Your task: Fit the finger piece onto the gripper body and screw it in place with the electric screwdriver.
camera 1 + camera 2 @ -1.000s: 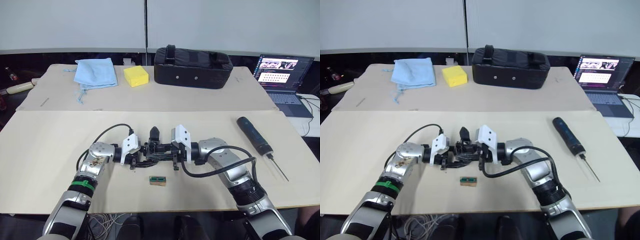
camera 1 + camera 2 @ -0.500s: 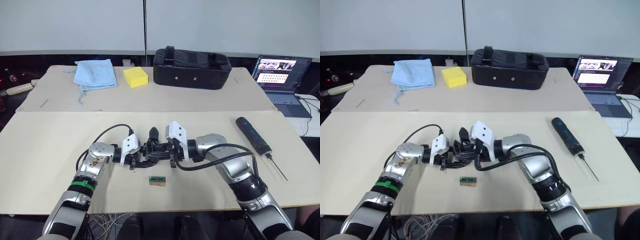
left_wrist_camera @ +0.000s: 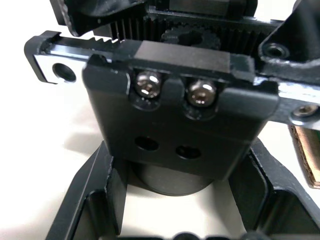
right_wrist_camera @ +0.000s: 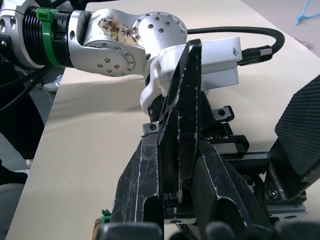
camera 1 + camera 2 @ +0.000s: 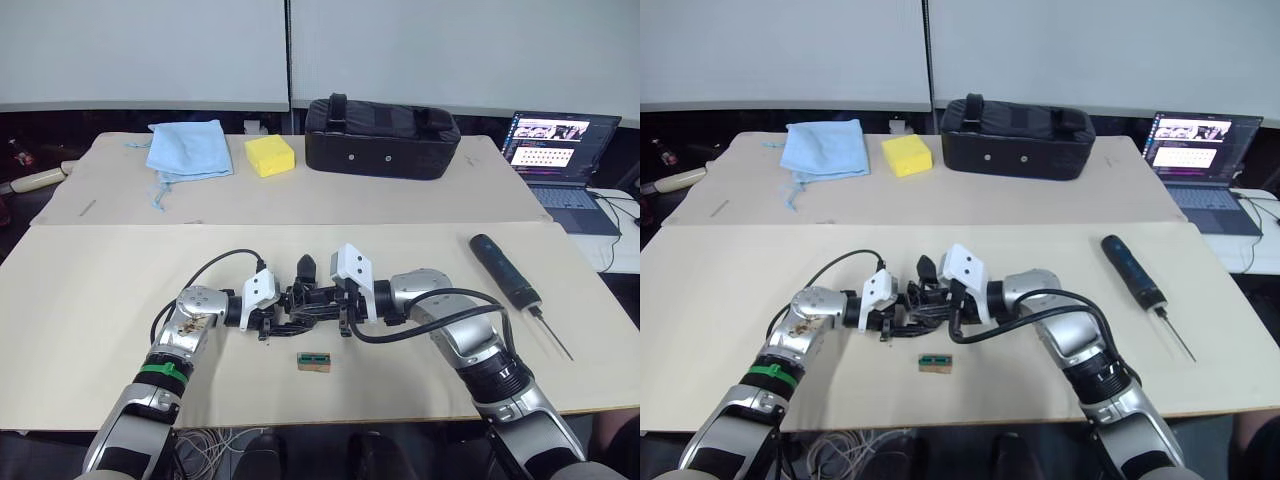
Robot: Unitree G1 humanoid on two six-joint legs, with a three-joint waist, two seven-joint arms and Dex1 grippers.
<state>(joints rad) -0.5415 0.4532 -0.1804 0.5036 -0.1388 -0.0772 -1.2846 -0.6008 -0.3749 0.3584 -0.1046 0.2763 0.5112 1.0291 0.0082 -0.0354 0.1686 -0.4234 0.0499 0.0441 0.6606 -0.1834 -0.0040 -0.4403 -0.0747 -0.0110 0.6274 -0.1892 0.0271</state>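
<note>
A: What lies nearest you on the table (image 5: 90, 300)?

B: A tiny brown-and-green box (image 5: 315, 360), apart from everything. Just beyond it your two grippers meet over the gripper body (image 5: 300, 303).

A: How do the claws stand?

B: Your left gripper (image 5: 268, 318) has its fingers (image 3: 87, 200) spread to either side of the body's screw-faced block and closed against it; the wrist view shows two screw heads above two vacant holes. Your right gripper (image 5: 340, 312) has its fingers (image 4: 150, 200) pinched on the finger piece (image 4: 182, 115), which stands upright with its tip pointing away, right at the body's toothed rail.

A: And the driver?

B: The electric screwdriver (image 5: 507, 270) lies flat, well apart to your right, bit pointing toward the table's near edge.

A: Farther back?

B: A blue cloth (image 5: 188, 148), a yellow sponge (image 5: 271, 154), a black padded bag (image 5: 382, 124), and an open laptop (image 5: 558, 150) at far right.
</note>
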